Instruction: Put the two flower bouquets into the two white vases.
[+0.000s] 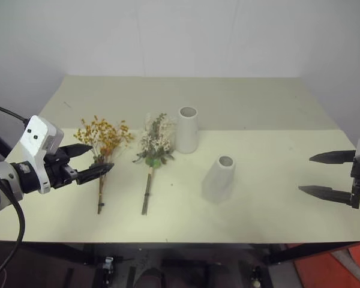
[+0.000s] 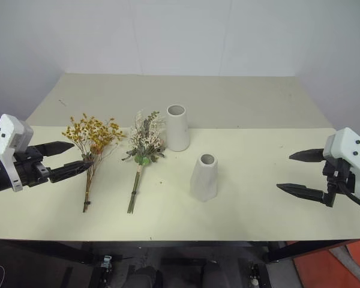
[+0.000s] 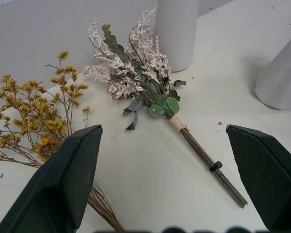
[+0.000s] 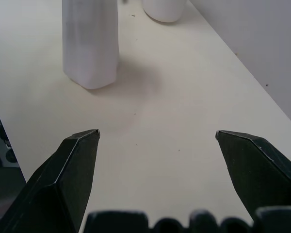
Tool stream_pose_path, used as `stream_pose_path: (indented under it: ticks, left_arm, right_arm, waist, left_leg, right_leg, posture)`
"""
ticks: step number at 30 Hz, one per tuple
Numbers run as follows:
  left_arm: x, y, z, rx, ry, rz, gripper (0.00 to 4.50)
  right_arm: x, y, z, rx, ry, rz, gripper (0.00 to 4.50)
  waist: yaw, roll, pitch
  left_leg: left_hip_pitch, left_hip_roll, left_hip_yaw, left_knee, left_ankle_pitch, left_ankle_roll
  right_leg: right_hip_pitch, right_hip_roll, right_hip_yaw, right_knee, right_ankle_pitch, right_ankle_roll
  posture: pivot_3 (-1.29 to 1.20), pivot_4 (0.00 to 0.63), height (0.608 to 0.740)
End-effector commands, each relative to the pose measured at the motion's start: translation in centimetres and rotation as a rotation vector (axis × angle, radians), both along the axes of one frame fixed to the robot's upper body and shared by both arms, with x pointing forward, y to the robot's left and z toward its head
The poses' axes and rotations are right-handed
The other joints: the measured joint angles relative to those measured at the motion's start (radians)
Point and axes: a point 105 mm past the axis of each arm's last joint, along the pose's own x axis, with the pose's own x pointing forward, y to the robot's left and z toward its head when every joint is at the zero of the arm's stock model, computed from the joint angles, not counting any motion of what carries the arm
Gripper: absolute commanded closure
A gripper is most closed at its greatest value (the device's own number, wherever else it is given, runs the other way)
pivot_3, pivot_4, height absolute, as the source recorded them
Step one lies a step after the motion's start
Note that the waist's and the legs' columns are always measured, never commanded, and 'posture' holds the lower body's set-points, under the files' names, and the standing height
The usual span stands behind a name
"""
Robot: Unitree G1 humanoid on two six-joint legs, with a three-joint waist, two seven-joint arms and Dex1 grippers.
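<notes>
Two bouquets lie flat on the cream table, stems toward the front edge. The yellow-orange bunch (image 1: 103, 137) is on the left. The bunch of pale sprigs and green leaves (image 1: 154, 143) lies just right of it. One white vase (image 1: 187, 129) stands upright behind the pale bunch, and a second white vase (image 1: 219, 179) stands nearer and to the right. My left gripper (image 1: 102, 156) is open beside the yellow bunch's stems, holding nothing; both bouquets lie ahead of its fingers (image 3: 72, 179). My right gripper (image 1: 305, 173) is open far right, well apart from the vases.
The table (image 1: 270, 108) meets a white wall at the back. Its front edge runs close below the stem ends. Bare tabletop lies between the nearer vase and my right gripper (image 4: 157, 132). An orange-red patch of floor (image 1: 324, 270) shows below the front right corner.
</notes>
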Motion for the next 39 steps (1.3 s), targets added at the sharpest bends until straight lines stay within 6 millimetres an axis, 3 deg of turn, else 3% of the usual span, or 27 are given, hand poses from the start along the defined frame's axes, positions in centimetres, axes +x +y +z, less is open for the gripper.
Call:
stream_pose_path:
  ticks: [1, 7, 13, 17, 22, 27, 31, 35, 39]
  left_arm:
    - [0.0, -0.3, 0.9, 0.023, -0.051, -0.003, 0.04]
    - [0.2, -0.4, 1.2, 0.012, -0.056, -0.004, 0.04]
    - [2.6, 0.3, 1.1, 0.077, 0.007, 0.214, 0.04]
    - [3.3, -2.0, 1.7, -0.044, 0.103, 0.142, 0.04]
    - [6.1, -4.6, -0.2, -0.110, 0.289, 0.197, 0.04]
    - [8.8, -8.0, -1.2, -0.170, 0.369, 0.259, 0.04]
    - [8.9, -10.1, -2.5, -0.137, 0.410, 0.276, 0.04]
    - [9.0, -10.8, -5.1, -0.091, 0.461, 0.391, 0.04]
    - [9.0, -11.4, -6.2, -0.185, 0.518, 0.523, 0.04]
  right_arm:
    - [0.0, 0.0, 0.7, -0.030, -0.022, -0.003, 0.00]
    - [0.1, 0.0, 0.5, -0.034, -0.021, -0.008, 0.00]
    - [0.1, 0.1, 0.2, -0.034, -0.017, -0.013, 0.00]
    - [0.1, 0.6, 0.6, -0.019, -0.032, -0.003, 0.00]
    - [0.3, 1.5, 1.9, -0.037, -0.069, 0.020, 0.00]
    - [0.4, 2.6, 3.5, -0.042, -0.115, 0.046, 0.00]
    - [0.6, 3.4, 5.1, -0.016, -0.162, 0.063, 0.00]
    - [0.4, 3.9, 4.7, -0.027, -0.152, 0.090, 0.00]
    - [0.1, 4.7, 5.5, -0.018, -0.173, 0.132, 0.00]
  waist:
    - [0.000, 0.000, 0.000]
    - [0.000, 0.000, 0.000]
    - [0.003, 0.000, 0.000]
    - [0.002, -0.001, 0.000]
    - [0.003, 0.000, 0.000]
    - [0.002, -0.001, 0.000]
    - [0.000, -0.001, 0.000]
    - [0.011, -0.001, 0.000]
    - [0.021, -0.001, 0.000]
  left_leg:
    - [0.000, 0.000, 0.000, 0.000, 0.000, 0.000]
    - [0.000, 0.000, 0.000, 0.000, 0.000, 0.000]
    - [0.000, -0.001, -0.001, 0.000, 0.000, 0.000]
    - [-0.001, -0.001, -0.002, 0.001, 0.000, 0.000]
    - [0.001, -0.002, -0.005, 0.001, 0.000, 0.000]
    - [0.000, -0.002, -0.011, 0.001, 0.000, 0.000]
    - [-0.002, -0.002, -0.011, 0.001, 0.001, -0.002]
    - [-0.002, -0.004, -0.012, 0.001, 0.001, -0.003]
    - [-0.001, -0.005, -0.012, 0.001, 0.001, -0.003]
  right_leg:
    - [0.000, 0.000, 0.000, 0.000, 0.000, 0.000]
    - [0.000, 0.000, 0.000, 0.000, 0.000, 0.000]
    - [0.001, 0.000, 0.000, 0.000, 0.000, 0.000]
    - [0.000, 0.000, 0.000, 0.000, 0.000, 0.000]
    - [0.002, 0.000, 0.000, 0.001, 0.000, 0.000]
    - [0.000, -0.001, 0.001, 0.001, 0.000, 0.001]
    - [-0.003, -0.001, 0.002, 0.001, 0.001, 0.000]
    - [-0.002, -0.002, 0.002, 0.002, 0.001, 0.001]
    - [-0.003, -0.003, 0.003, 0.002, 0.001, 0.001]
  posture:
    - [0.00, 0.150, 0.740]
    - [0.00, 0.150, 0.740]
    - [0.00, 0.150, 0.740]
    - [0.00, 0.150, 0.740]
    - [0.00, 0.150, 0.740]
    - [0.00, 0.150, 0.740]
    - [0.00, 0.150, 0.740]
    - [0.00, 0.150, 0.740]
    - [0.00, 0.150, 0.740]
